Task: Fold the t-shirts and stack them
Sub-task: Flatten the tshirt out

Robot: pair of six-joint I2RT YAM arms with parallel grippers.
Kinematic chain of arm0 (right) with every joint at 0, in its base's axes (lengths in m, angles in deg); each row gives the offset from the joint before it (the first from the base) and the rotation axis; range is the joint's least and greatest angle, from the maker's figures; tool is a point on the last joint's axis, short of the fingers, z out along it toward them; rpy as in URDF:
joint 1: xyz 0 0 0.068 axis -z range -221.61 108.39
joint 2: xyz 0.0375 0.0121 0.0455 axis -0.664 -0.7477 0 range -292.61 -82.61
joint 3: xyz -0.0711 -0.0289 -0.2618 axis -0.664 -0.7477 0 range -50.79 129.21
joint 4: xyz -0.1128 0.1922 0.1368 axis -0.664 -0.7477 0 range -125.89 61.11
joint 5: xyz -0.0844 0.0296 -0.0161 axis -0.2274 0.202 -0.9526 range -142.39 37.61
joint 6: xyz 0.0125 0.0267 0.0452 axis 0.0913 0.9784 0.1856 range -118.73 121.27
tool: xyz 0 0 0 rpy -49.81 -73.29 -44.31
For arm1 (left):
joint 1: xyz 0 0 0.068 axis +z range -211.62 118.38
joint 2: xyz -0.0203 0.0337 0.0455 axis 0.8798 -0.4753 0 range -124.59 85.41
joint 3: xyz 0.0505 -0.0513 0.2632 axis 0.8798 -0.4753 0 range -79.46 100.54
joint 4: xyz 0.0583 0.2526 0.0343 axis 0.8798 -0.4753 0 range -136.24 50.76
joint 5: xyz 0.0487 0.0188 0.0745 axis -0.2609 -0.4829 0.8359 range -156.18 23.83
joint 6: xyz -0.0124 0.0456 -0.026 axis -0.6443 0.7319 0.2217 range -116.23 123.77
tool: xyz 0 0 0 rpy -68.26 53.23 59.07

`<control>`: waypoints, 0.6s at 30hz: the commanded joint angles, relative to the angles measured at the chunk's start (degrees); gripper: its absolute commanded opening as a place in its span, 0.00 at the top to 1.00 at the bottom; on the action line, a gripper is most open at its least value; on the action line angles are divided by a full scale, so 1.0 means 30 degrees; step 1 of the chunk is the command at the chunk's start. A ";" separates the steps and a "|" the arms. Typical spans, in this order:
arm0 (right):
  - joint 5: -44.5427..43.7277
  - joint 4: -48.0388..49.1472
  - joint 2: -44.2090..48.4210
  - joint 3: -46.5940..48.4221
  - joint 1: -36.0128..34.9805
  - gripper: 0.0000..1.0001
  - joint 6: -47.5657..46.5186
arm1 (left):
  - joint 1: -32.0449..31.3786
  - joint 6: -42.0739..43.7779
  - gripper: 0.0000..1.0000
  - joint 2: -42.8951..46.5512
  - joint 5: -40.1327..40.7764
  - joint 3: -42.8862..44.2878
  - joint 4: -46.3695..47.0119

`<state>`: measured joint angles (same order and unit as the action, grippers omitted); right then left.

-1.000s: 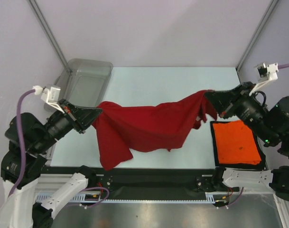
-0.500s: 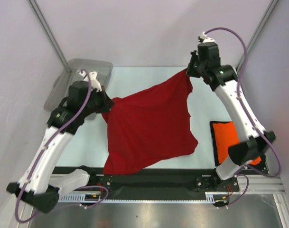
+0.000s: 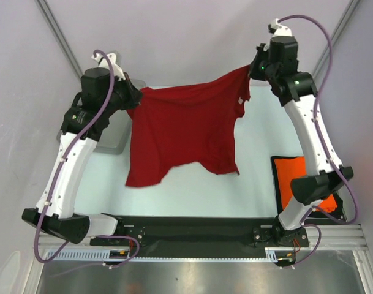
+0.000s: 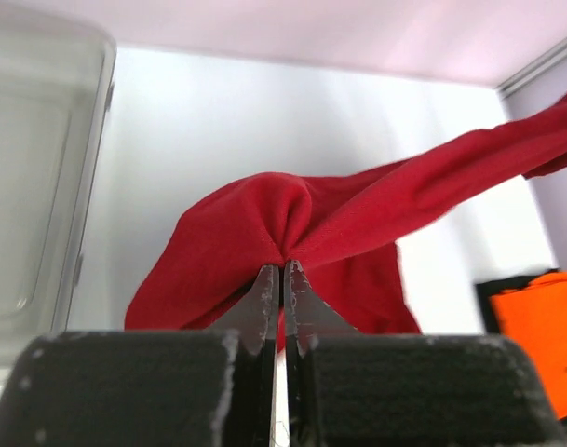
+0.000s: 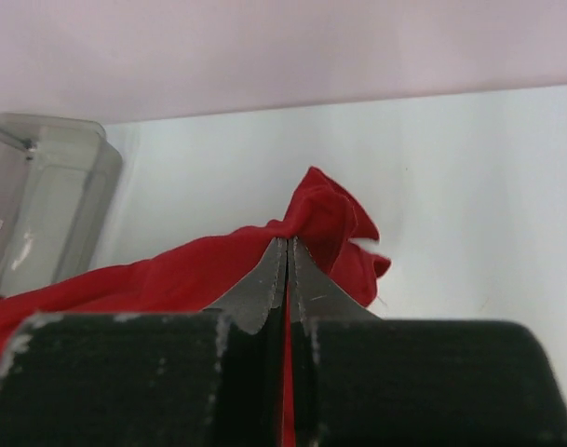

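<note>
The dark red t-shirt (image 3: 186, 131) hangs spread out in the air between my two raised arms, its lower hem loose above the table. My left gripper (image 3: 136, 97) is shut on its left top corner, seen pinched in the left wrist view (image 4: 281, 265). My right gripper (image 3: 250, 68) is shut on its right top corner, seen in the right wrist view (image 5: 288, 240). The orange t-shirt (image 3: 296, 177) lies folded at the right of the table, partly hidden by my right arm; it also shows in the left wrist view (image 4: 539, 326).
A translucent grey plastic tub (image 3: 113, 131) stands at the back left, mostly hidden behind my left arm; it shows in the left wrist view (image 4: 41, 186) and the right wrist view (image 5: 41, 186). The pale table (image 3: 253, 141) lies under the hanging shirt.
Both arms came down and moved toward the back, holding the red shirt over the table. It went from a bunched drape to hanging stretched and flat between the grippers.
</note>
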<state>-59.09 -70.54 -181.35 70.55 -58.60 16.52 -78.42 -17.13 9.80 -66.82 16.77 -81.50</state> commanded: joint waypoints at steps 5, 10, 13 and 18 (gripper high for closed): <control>-0.0813 0.1285 0.7094 -0.1302 -0.0370 1.00 -0.0337 | 0.0091 -0.0003 1.00 0.3520 -0.1982 0.0591 0.0262; -0.0143 0.0671 1.1688 -0.2649 -0.0575 1.00 -0.0393 | 0.0091 -0.0705 1.00 0.7060 -0.3062 0.0679 -0.0941; 0.0357 0.0525 1.3513 -0.3122 -0.0605 1.00 -0.0569 | 0.0091 -0.1260 1.00 0.8326 -0.3884 0.0795 -0.0884; 0.0475 -0.0501 1.5946 -0.2450 -0.0517 1.00 -0.0250 | 0.0120 -0.1995 1.00 0.9852 -0.4882 0.1673 -0.0562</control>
<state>-55.55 -71.59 -134.49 62.22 -60.59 16.08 -78.48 -21.24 39.44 -80.66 20.15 -83.73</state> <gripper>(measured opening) 0.009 0.009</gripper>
